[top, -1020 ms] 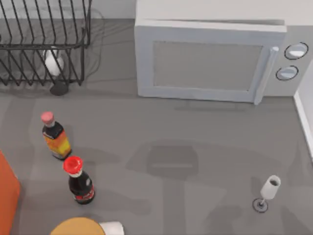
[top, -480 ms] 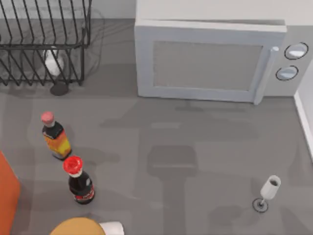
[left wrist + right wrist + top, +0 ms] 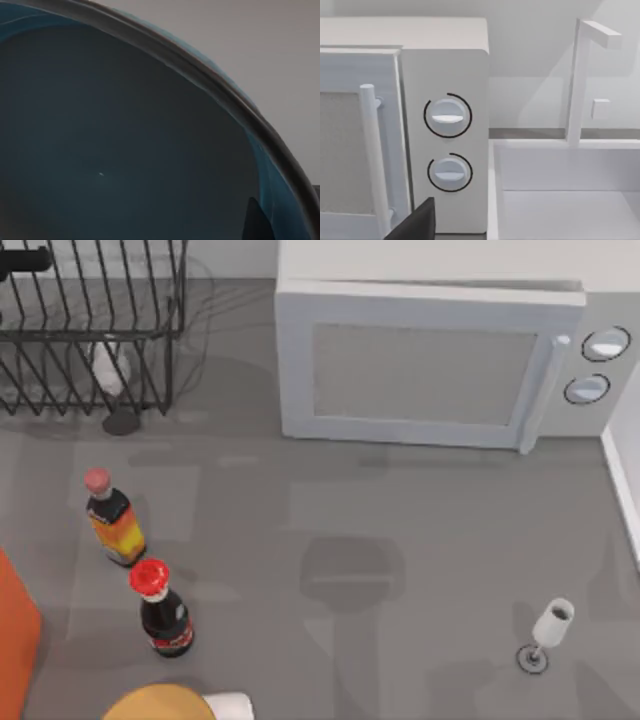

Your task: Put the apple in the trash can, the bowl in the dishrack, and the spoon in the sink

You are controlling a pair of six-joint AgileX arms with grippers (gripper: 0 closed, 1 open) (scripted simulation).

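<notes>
Grey counter from above: you see the dishrack (image 3: 90, 330) at the far left with a dark bit of your left arm at its top corner, and a microwave (image 3: 430, 365) beside it. Your left wrist view has the bowl (image 3: 115, 150) pressed close, seemingly carried; I cannot tell the pincer's state. Judging by that, the rack lies right beneath. Your right wrist view faces the sink (image 3: 565, 190); its pincer can't be read either.
</notes>
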